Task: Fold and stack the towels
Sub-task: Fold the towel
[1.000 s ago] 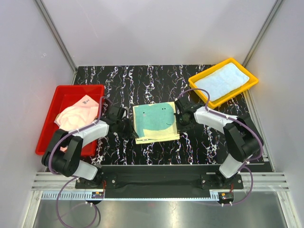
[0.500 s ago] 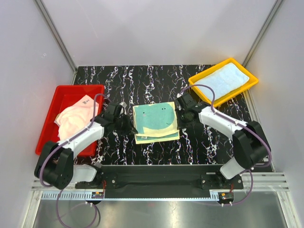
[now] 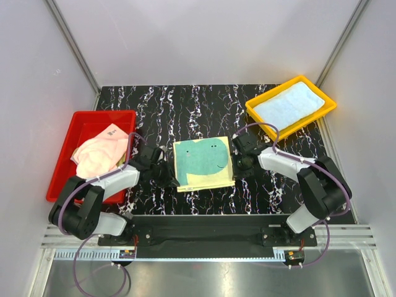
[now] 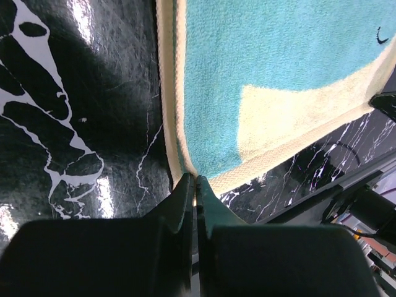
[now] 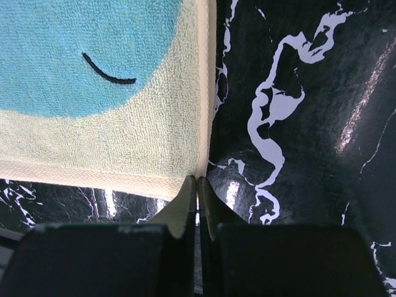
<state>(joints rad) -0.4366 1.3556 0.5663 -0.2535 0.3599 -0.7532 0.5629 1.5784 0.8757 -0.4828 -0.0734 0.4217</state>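
1. Top view: the yellow-green towel (image 3: 203, 164), printed with a teal shape, lies flat at the centre of the black marbled table (image 3: 185, 105).
2. The left gripper (image 3: 174, 183) sits at this towel's 7 o'clock corner and the right gripper (image 3: 237, 176) at its 5 o'clock corner. From this height the fingers are too small to judge.
3. At 9 o'clock from the centre towel, a red tray (image 3: 65, 179) holds a crumpled pink towel (image 3: 99, 154).
4. At 2 o'clock, well apart, a yellow tray (image 3: 263, 122) holds a light blue towel (image 3: 289, 105) lying flat.
5. Left wrist view: the left gripper (image 4: 197, 180) has its two fingers pressed together, and the corner of the yellow-green towel (image 4: 278, 62) runs into the seam between their tips, so the corner is pinched.
6. From the fingertips the towel spreads toward 1 o'clock. Its hem runs up toward 12 o'clock, with the table (image 4: 93, 93) bare toward 10 o'clock.
7. Right wrist view: the right gripper (image 5: 198, 180) is likewise closed tight, nipping the corner of the yellow-green towel (image 5: 93, 111) where the two hems meet.
8. Here the towel fills the frame toward 10 o'clock, with a thin black curved line on its teal patch. The table (image 5: 309, 124) shows toward 2 o'clock.
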